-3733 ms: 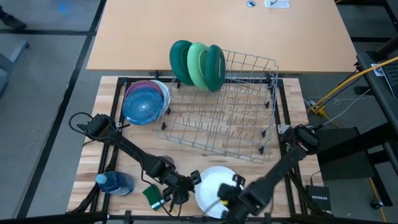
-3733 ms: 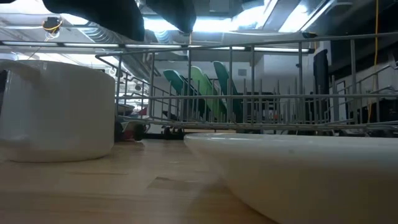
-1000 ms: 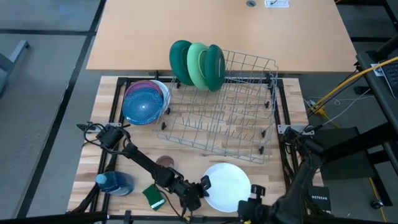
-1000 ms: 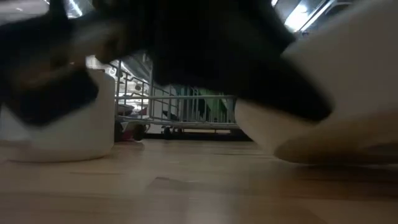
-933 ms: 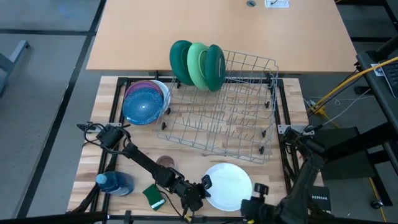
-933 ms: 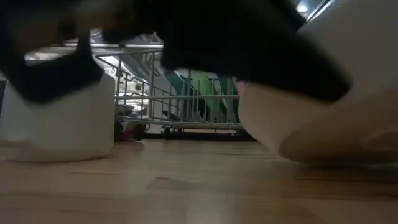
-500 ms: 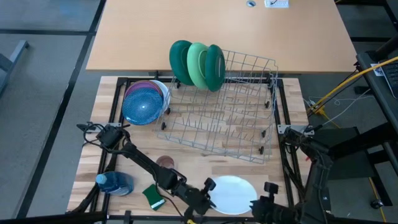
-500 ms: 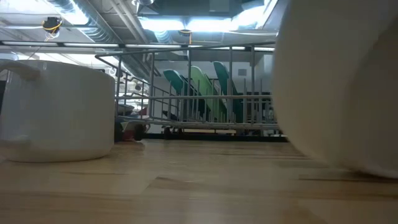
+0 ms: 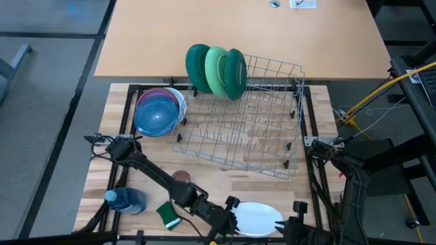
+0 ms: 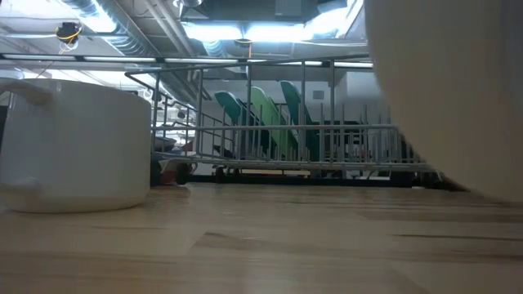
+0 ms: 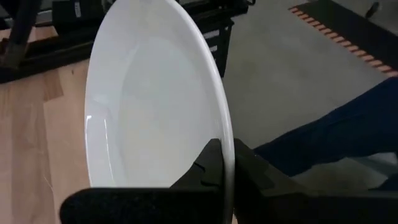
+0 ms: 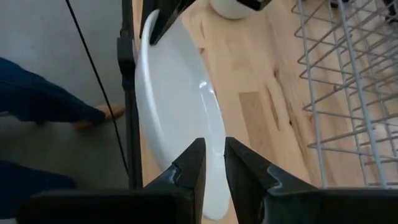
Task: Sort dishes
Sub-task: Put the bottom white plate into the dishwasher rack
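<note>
— White glazed round plate [image 9: 257,219], that's what the left arm has got, down at the near edge of the light wooden table [image 9: 211,173]. Starting from the left: a stack of small plates, blue one on top [image 9: 158,114], sits by the left side of the wire dish rack [image 9: 245,129], and nearer us there's a blue bottle [image 9: 126,200] and a green sponge [image 9: 168,214].

— And the left pincer [image 9: 229,212]?

— Closed on the plate's left rim; from its wrist camera you see the fingers [image 11: 214,163] nipping the edge. The right pincer [image 9: 294,219] is near the opposite rim, part open and holding nothing.

— So which step is this?

— I'd say the pick-up. The plate is off the table and tipped up, judging from how thin it looks from above. Three large green plates [image 9: 216,69] already stand in the rack's far left corner, so this one probably goes in a slot too.

— Which way does it point?

— Its wide line runs left to right between the two pincers, and it's partly on edge. Which way the face is turned I can't say for sure.

— What next, then?

— The left arm should carry it to the rack. It'll need turning fully upright and lining up with the wires, and a rim pinch like that could slip.
</note>
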You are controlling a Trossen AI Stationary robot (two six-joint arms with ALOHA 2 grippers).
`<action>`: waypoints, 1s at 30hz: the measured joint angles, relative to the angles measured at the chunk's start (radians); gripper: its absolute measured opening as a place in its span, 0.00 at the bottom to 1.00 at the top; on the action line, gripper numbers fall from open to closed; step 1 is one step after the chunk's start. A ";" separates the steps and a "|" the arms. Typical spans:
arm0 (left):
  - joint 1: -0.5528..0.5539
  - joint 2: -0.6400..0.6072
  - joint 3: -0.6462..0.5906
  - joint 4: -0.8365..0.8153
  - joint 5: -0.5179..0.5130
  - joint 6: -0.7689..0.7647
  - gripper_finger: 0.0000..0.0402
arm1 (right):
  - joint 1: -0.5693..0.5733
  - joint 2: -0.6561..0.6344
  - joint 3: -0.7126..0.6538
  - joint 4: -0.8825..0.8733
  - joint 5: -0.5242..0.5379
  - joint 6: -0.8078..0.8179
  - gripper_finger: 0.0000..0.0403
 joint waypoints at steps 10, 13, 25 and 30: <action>0.032 -0.028 0.124 -0.190 0.050 -0.214 0.00 | 0.005 -0.044 0.000 0.000 0.109 -0.105 0.16; 0.050 -0.083 0.126 -0.223 0.057 -0.249 0.00 | 0.004 -0.072 -0.001 0.000 0.167 -0.159 0.16; 0.270 -0.286 0.128 -0.272 0.063 -0.297 0.00 | 0.003 -0.244 -0.001 0.000 0.444 -0.495 0.16; 0.423 -0.321 0.128 -0.269 0.088 -0.348 0.00 | 0.003 -0.350 -0.001 0.000 0.601 -0.681 0.16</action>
